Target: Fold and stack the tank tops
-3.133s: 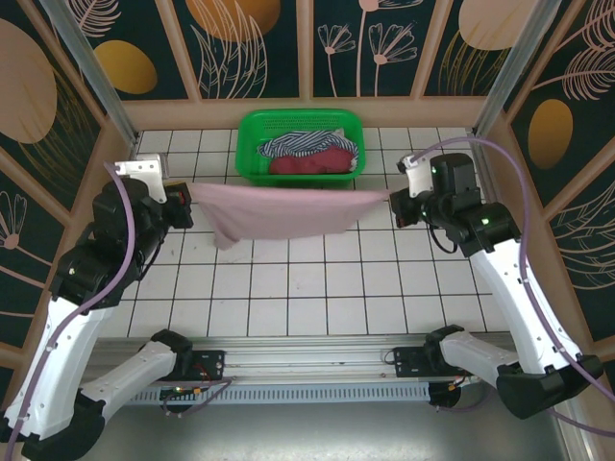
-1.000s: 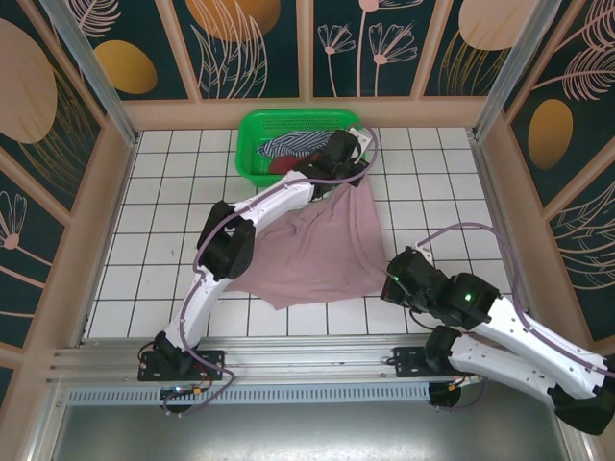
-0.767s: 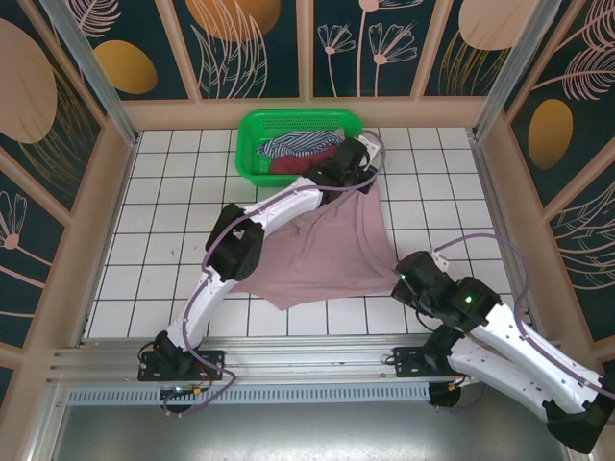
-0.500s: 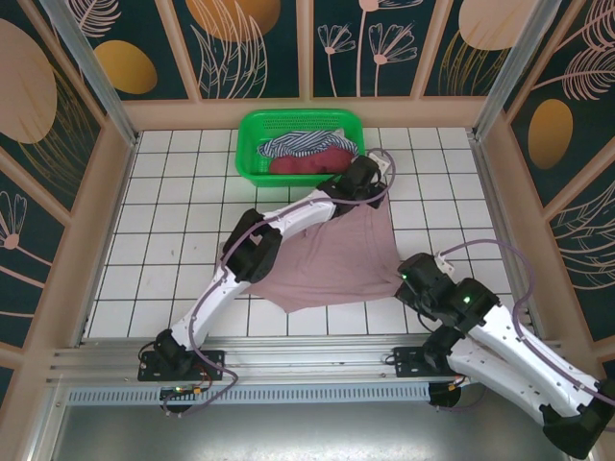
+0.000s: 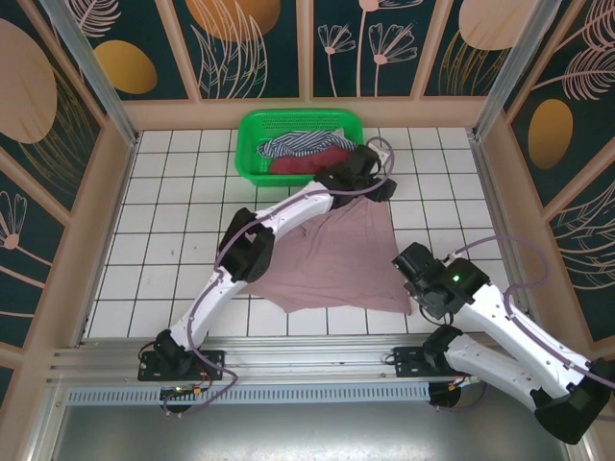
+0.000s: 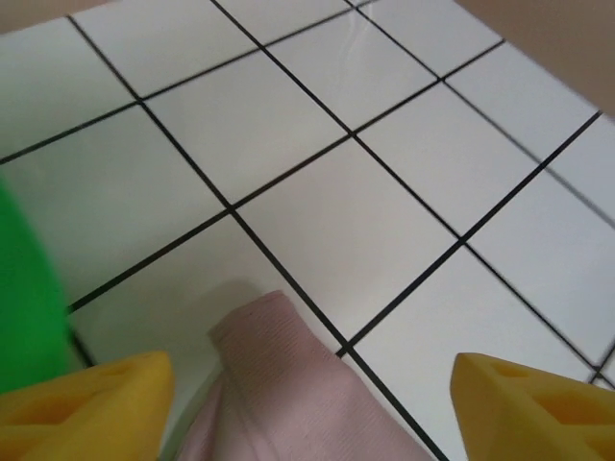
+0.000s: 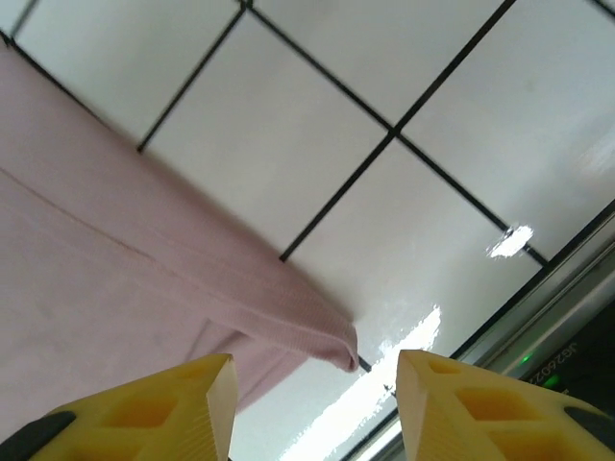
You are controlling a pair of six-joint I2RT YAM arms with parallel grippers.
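The pink tank top [image 5: 332, 254] is lying spread out on the white bench [image 5: 163, 240]. A few seconds ago it was hanging in the air, pulled tight between the two arms. Now it is lying down flat.

The left pincer [image 6: 312, 413] is reaching far out to the top's far corner. Half a second ago it was pinching that corner. Now its yellow fingers [image 6: 86, 403] are standing wide apart and are holding nothing. The pink corner is lying on the tiles between them, touching neither one. The green basket [image 5: 298, 116] is sitting just beside this pincer, on its left in the wrist view.

The right pincer [image 7: 312, 408] is hanging over the near corner of the same top. It was pinching too, and now its fingers are standing apart as well. The pink edge is running from the left finger to a little folded tip between the two fingers, and it is lying loose on the bench.

The pink top's right edge is stretching from one pincer to the other.

The striped tank top [image 5: 293, 144] and the dark red tank top [image 5: 307, 161] are sitting bunched up in the basket, past the left pincer, the same as before.
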